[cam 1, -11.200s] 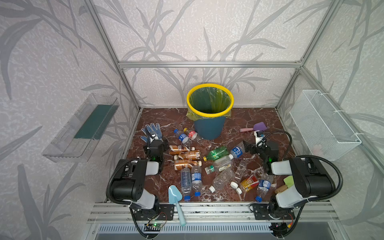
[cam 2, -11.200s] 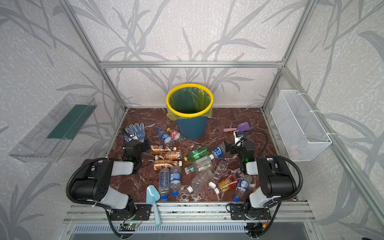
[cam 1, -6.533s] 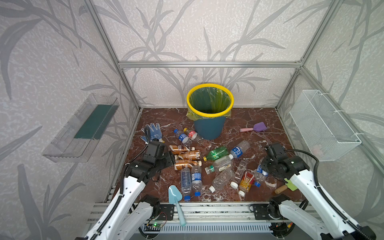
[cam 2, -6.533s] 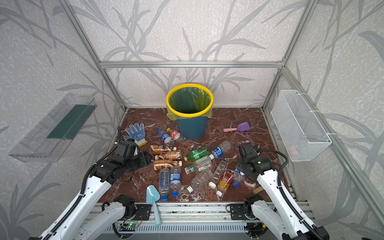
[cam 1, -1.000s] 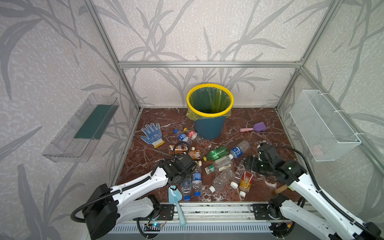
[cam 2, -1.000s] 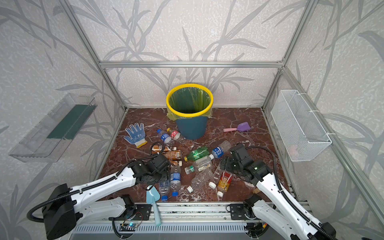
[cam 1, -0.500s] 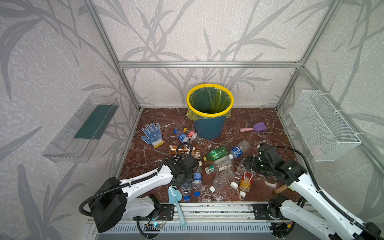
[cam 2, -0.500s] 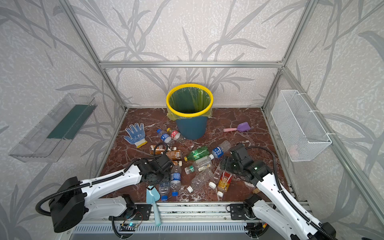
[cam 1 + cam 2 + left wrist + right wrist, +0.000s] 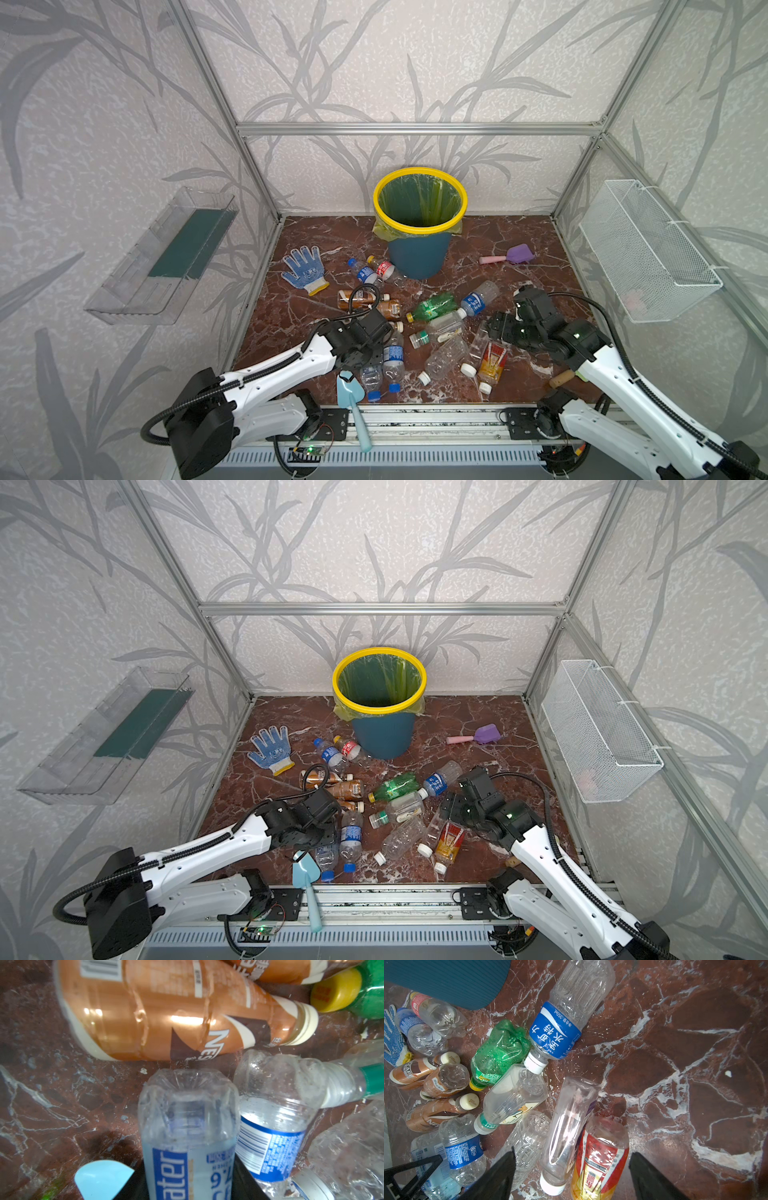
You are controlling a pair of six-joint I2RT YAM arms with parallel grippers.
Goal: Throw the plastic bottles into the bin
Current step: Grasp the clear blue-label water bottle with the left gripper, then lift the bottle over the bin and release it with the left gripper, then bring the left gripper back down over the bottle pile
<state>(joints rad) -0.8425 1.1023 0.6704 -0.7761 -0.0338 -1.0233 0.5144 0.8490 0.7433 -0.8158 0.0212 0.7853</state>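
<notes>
While upright, bin (image 9: 419,254) with green liner (image 9: 417,200)

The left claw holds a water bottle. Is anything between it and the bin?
On the floor, yes: brown bottles and two clear bottles lie between the water bottle in the left gripper and the bin. Above them nothing visible blocks the way, and the bin's mouth is open.

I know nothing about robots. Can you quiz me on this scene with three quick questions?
1. True or false: the left gripper is shut on a blue-labelled clear bottle.
2. The right gripper is open. Which lies between its jaws? A green bottle; B red-and-yellow-labelled bottle; C glove.
3. What colour is the rim of the bin?
Key: 1 true; 2 B; 3 yellow.
</notes>
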